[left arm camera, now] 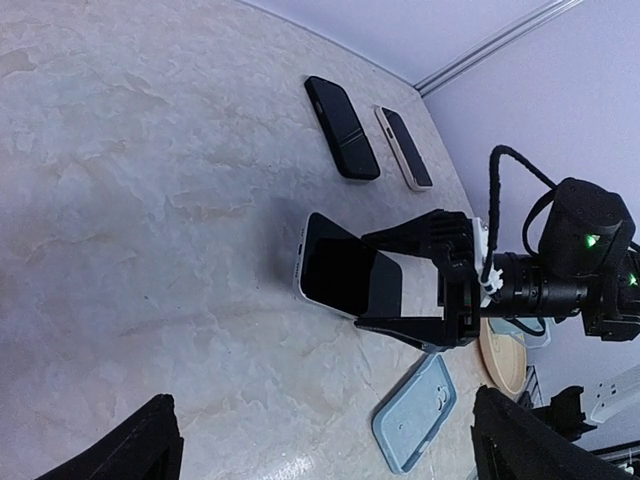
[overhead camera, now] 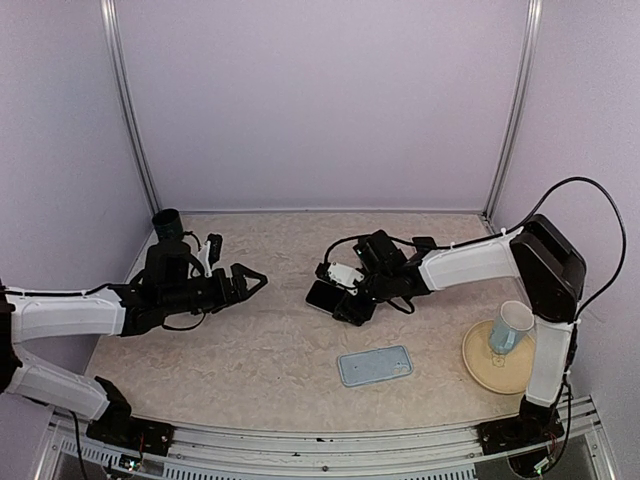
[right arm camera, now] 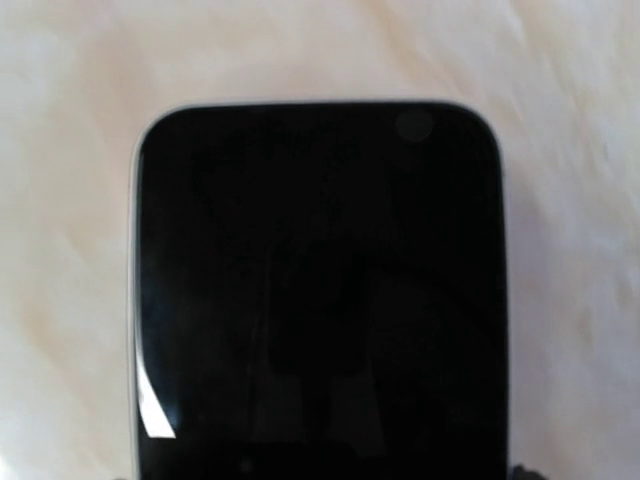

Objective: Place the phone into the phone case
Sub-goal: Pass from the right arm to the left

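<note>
Currently the phone (left arm camera: 325, 265) lies screen-up near the middle of the table (overhead camera: 250, 370). The right gripper (left arm camera: 362, 281) straddles it, and its fingers appear pressed against the two long edges. I cannot tell whether the phone is clear of the surface. The light blue phone case (overhead camera: 375, 365) lies open side up nearer the front edge, well apart from the phone. The left gripper (overhead camera: 250, 278) hangs to the left with its fingers spread wide, holding nothing.

The main risk is the grip. Smooth glass held only by its thin edges could pivot or slip during the carry, especially if the fingers sit off the phone's balance point. A drop onto the hard table is then likely.

The second risk is the case. It lies loose and nothing pins it, so a push on one corner could skate it toward the near edge or right toward the plate (overhead camera: 480, 370) and its cup (overhead camera: 512, 327). The left gripper would need to come across to brace it.

Alignment could also fail: if the phone arrives skewed, or with its camera end away from the case's cutout, it will ride on the rim rather than seat.

A black phone (left arm camera: 342, 127) and a white-edged phone (left arm camera: 404, 148) lie farther back, and the arm's swing could clip them.
</note>
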`<state>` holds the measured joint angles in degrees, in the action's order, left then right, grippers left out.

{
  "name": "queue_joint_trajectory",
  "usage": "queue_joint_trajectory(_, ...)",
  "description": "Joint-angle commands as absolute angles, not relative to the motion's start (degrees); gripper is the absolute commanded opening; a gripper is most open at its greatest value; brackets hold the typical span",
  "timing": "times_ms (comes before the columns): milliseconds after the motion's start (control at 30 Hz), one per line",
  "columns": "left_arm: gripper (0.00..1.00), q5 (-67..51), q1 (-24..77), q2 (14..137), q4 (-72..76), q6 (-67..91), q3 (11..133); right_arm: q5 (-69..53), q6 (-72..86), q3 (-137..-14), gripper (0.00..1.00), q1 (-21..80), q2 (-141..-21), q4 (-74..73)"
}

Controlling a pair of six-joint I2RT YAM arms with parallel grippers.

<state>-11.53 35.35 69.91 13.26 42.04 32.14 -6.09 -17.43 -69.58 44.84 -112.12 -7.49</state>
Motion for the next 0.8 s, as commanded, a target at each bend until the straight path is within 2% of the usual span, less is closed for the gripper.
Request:
queue_joint_trajectory(0, 0.97, -14.7, 35.7, 71.9, 18.3, 41.6, 31.2, -7.4, -20.0, -68.8, 0.69, 47.2, -107.6, -0.2)
queue_joint_trajectory(400, 0.87, -22.9, 35.9, 77.5, 24.3, 41.7, 31.9, -6.6, -24.7, -63.9, 0.68, 53.6, -101.6, 10.2)
queue_joint_trajectory(767, 0.79, -26.5, 37.0, 79.5, 25.7, 41.2, 33.0, -5.3, -28.3, -65.2, 0.69, 58.4, -100.4, 10.9)
